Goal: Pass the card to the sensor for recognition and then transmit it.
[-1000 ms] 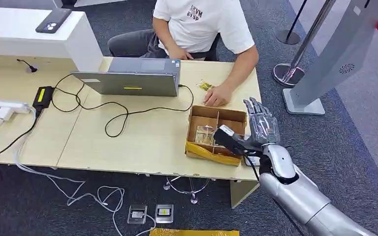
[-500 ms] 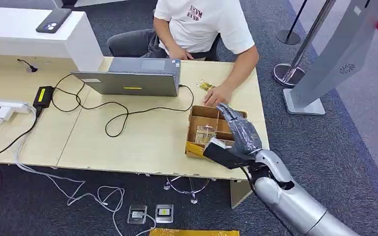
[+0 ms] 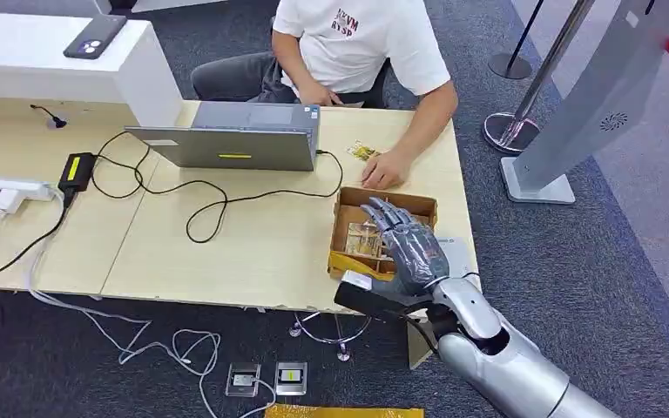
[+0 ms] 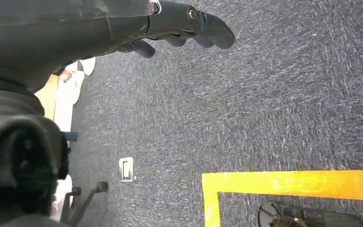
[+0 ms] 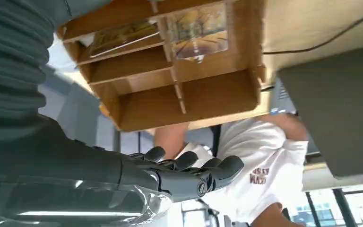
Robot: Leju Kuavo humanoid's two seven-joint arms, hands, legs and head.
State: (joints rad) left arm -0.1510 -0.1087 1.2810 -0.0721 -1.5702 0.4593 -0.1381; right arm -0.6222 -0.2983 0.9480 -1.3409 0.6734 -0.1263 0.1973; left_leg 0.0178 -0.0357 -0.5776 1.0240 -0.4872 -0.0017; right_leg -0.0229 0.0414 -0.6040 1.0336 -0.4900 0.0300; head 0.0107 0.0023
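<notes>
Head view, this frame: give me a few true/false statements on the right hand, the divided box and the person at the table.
1. The right hand is over the cardboard box. True.
2. The right hand grips a card. False: its fingers are spread, holding nothing.
3. The box is divided into compartments. True.
4. The laptop sits inside the box. False: it stands on the table, apart from the box.
5. The person's hand rests on the table beyond the box. True.

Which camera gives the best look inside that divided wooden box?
The right wrist view: the wooden box is close, its dividers and clear-wrapped cards plain. In the head view the right hand hovers over it, covering part. The left wrist view faces carpet.
</notes>
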